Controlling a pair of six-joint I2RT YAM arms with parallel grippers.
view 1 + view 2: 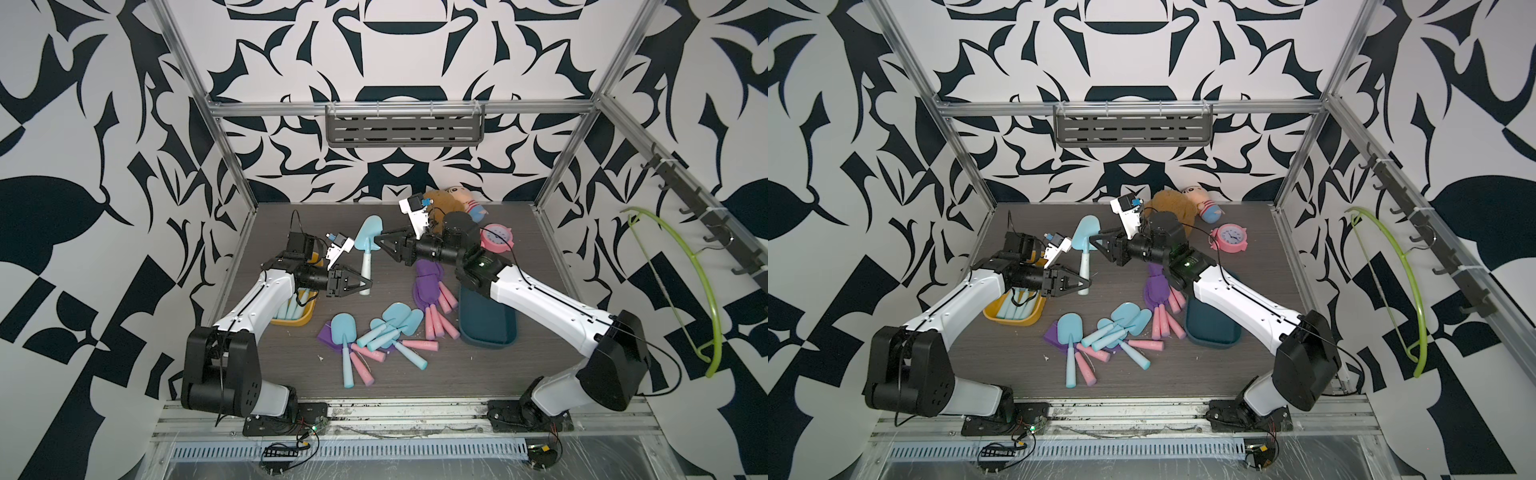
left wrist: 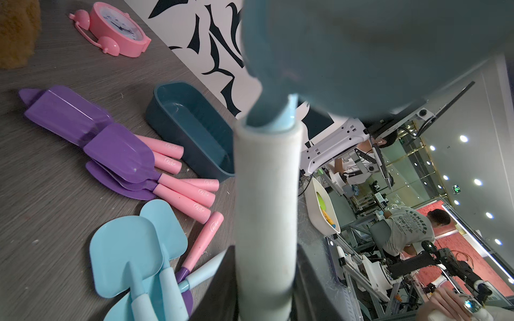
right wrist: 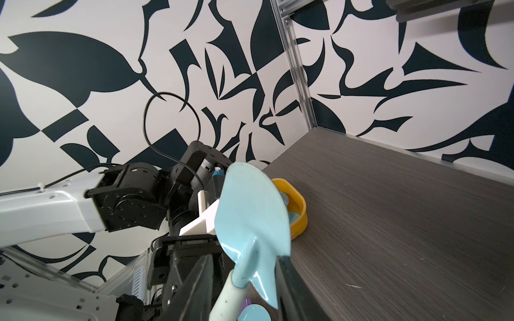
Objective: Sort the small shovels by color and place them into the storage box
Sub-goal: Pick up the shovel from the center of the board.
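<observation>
- The left arm reaches high over the wood-grain table [image 1: 272, 226] with its forearm near level. The left gripper [image 1: 368, 285] is clamped on the bottom end of the pale handle of a light blue shovel [image 1: 367, 237], which stands upright in mid-table, blade on top.
- The right arm stretches in from the right with its wrist level. The right gripper [image 1: 377, 242] meets the same shovel at the neck below the blade; the right wrist view shows its dark jaws parted either side of the neck, not pinching it.
- The shovel is smooth, glossy plastic, with a rounded, shallow-dished blade and a matt cylindrical handle.
- A round-cornered yellow storage box [image 1: 306, 321] sits at the left under the left arm, holding boxed light blue shovels [image 1: 291, 310].
- A dark teal storage box [image 1: 488, 332] lies at the right, partly hidden by the right forearm.
- Between the boxes, loose light blue shovels [image 1: 399, 318] lie heaped; purple shovels [image 1: 428, 274] with pink handles lie beside the teal box.
- A pink alarm clock [image 1: 496, 239] and a brown plush toy [image 1: 446, 199] lie at the far right, behind the right wrist.
</observation>
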